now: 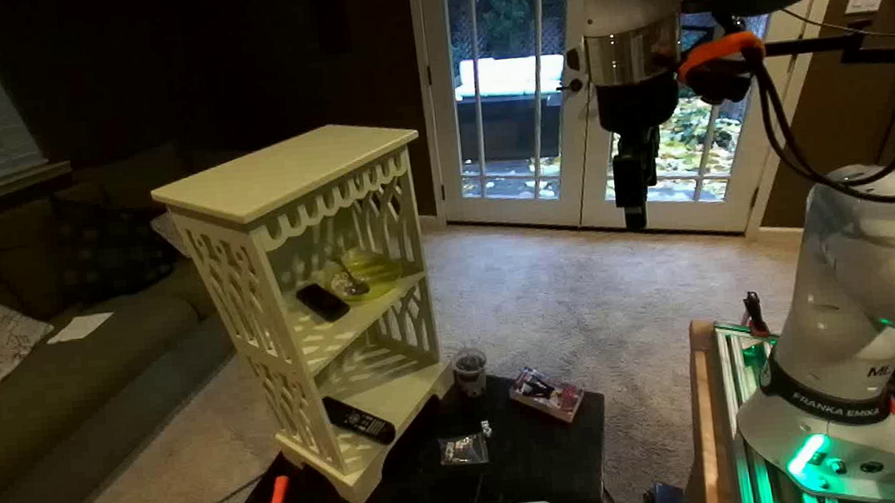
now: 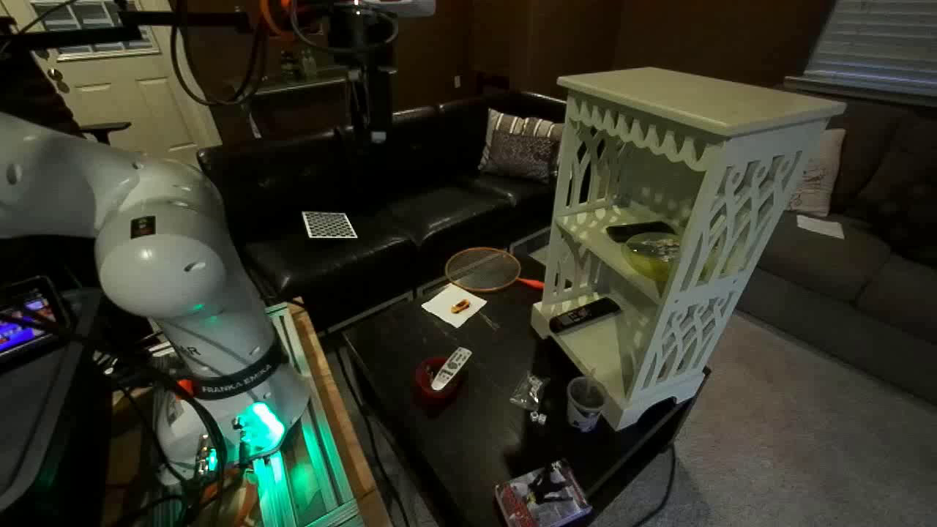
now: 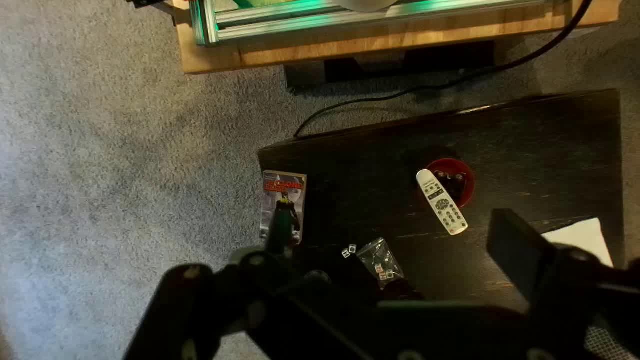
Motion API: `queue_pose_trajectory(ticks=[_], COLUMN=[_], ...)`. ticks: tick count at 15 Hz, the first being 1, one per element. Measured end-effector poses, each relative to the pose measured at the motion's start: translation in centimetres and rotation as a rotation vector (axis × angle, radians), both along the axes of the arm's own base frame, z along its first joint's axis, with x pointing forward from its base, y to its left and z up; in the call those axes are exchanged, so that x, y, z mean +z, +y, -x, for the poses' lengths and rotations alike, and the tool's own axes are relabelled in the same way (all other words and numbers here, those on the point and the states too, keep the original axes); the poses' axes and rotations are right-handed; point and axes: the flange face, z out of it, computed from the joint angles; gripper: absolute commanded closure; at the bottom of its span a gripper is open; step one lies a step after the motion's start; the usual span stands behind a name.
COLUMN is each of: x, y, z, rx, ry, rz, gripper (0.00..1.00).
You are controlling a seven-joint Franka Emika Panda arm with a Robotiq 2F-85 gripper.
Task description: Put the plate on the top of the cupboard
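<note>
The cream cupboard [image 1: 286,171] with lattice sides stands upright on the low black table, its flat top bare in both exterior views. On its upper shelf lies the yellow-green plate [image 1: 386,274], holding something shiny and small that I cannot make out; the plate [image 2: 640,265] sits near the lattice side. My gripper [image 1: 635,215] hangs pointing down, well apart from the cupboard and at about the height of its upper part. In the wrist view the jaws stand wide apart, and between the fingers of the gripper [image 3: 395,225] only the table below shows. Neither plate nor cupboard can be made out there.
A dark phone-like object [image 1: 322,301] lies beside the plate; a black remote [image 1: 358,419] is on the lower shelf. The black table [image 2: 498,351] carries a cup [image 2: 585,402], a book [image 2: 543,496], a plastic bag [image 3: 381,261], a red bowl [image 3: 467,187] with a white remote [image 3: 442,202], and a racket [image 2: 483,269].
</note>
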Motion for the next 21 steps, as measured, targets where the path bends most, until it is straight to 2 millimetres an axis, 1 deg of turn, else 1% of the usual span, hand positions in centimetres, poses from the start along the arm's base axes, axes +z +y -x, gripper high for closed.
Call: queue_pose_trajectory(ticks=[5,7,9,10,14,15,16,19,21], x=[0.0,-0.3,-1.3,-2.1,-6.5,-7.4,-7.7,-7.2,-7.3], y=[0.0,-0.3,-0.9,-1.3,-2.6,-2.8,-2.8,-2.7,-2.9], z=[0.0,-0.3,-1.4,-2.3,-6.5,-7.1,-7.2,-7.1,-7.3], rx=[0.000,-0.058,-0.156,-0.202,-0.385,-0.393,-0.393,-0.390,-0.477], ry=[0.000,0.000,0.006,0.012,0.041,0.060,0.069,0.055,0.056], rz=[-0.001,-0.006,-0.017,-0.030,-0.107,-0.108,-0.108,-0.109,-0.120], gripper=[0.00,0.00,0.00,0.00,0.00,0.00,0.00,0.00,0.00])
